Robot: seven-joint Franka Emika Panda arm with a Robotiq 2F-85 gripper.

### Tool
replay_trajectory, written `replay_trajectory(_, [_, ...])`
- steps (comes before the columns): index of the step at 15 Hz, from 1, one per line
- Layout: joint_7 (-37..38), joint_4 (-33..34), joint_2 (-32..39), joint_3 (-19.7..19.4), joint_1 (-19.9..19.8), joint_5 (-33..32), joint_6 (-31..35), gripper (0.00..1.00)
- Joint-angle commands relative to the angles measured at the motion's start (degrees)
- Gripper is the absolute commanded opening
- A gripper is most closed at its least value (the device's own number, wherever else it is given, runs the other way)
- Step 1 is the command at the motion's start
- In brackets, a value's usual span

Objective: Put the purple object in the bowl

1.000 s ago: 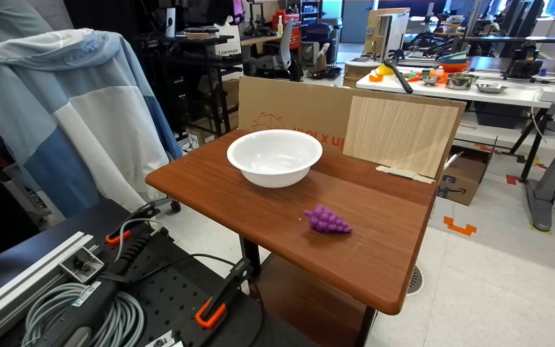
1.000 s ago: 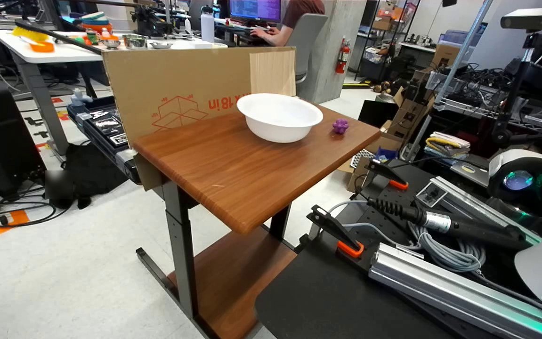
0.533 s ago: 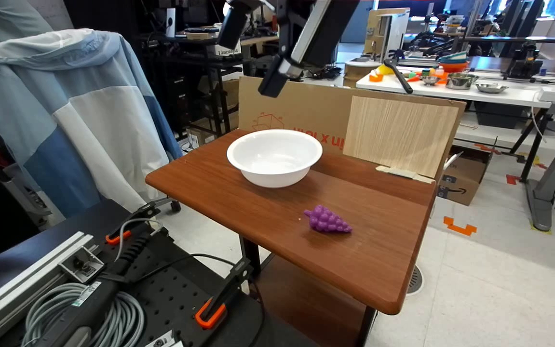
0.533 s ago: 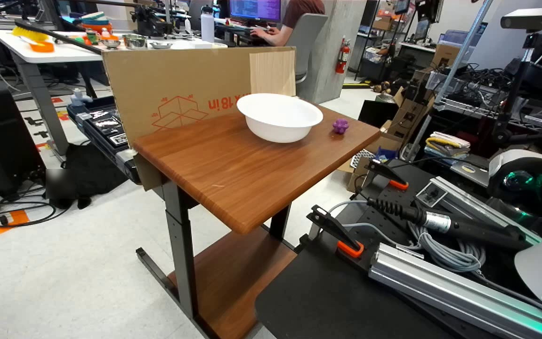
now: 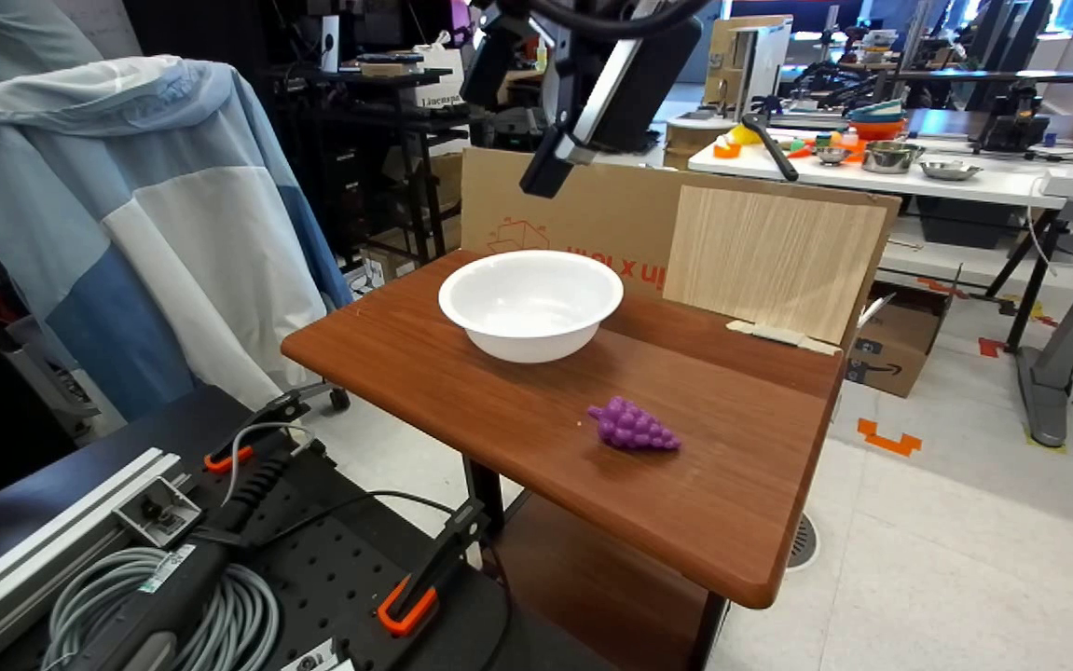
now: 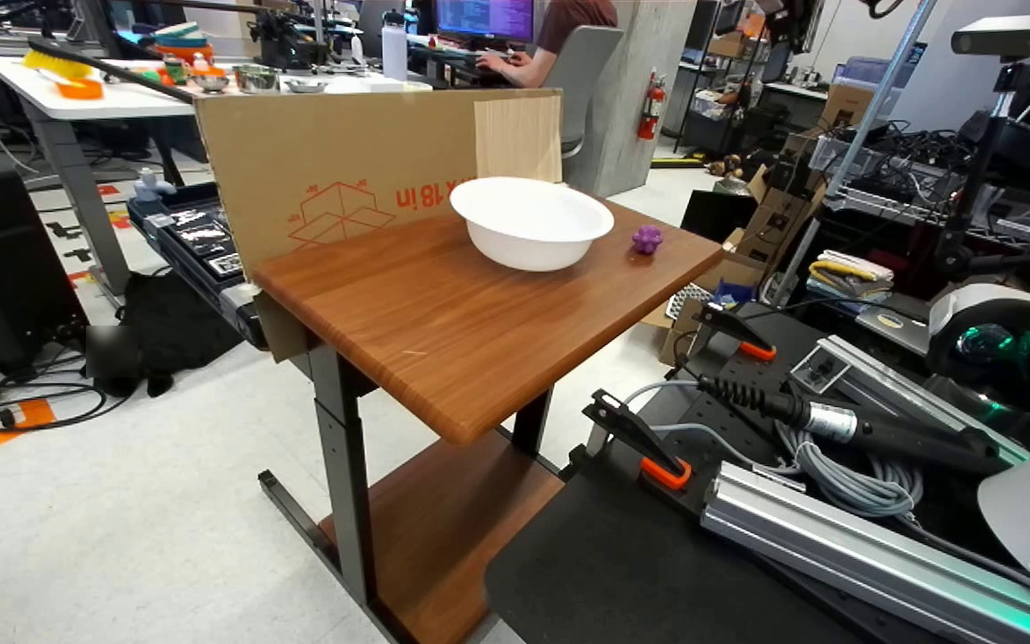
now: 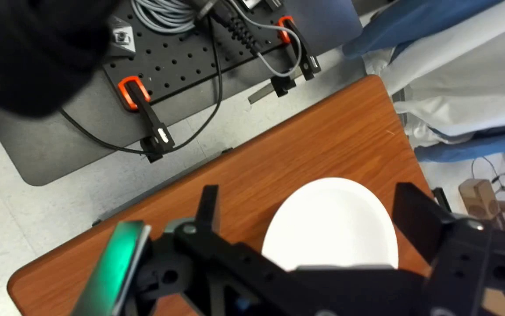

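The purple object [image 5: 634,425], a bumpy grape-like cluster, lies on its side on the brown table. It also shows in an exterior view [image 6: 647,240], near the table edge. The wide white bowl [image 5: 531,347] stands upright on the table, apart from the cluster; it shows in an exterior view [image 6: 528,249] too. My gripper [image 5: 513,135] hangs high above the table near the bowl. In the wrist view my gripper [image 7: 309,197] is wide open and empty, with the bowl [image 7: 331,224] below, between its fingers. The purple object is hidden in the wrist view.
A cardboard sheet [image 5: 592,210] with a light wood panel [image 5: 774,261] stands along the table's back edge. A black perforated mount [image 5: 340,559] with orange-tipped clamps and coiled cable lies beside the table. A chair with a blue-white jacket [image 5: 210,214] stands near.
One second ago the gripper was out of sight in both exterior views. It has come in from the top, then shifted slightly right and down. Bowl and purple object have not moved.
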Motion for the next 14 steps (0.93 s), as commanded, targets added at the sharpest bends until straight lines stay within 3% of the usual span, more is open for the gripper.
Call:
replay_trajectory(1, [6.15,0.37,1.76,0.79,-1.06,7.46,4.91,1.0])
replay_trajectory(7, [12.65,2.58,10.09,-0.96,-4.51,14.55,13.53,1.0])
replay_trajectory(14, [25.85,1.06,15.23,-0.72,-5.76,16.04,29.61,1.0])
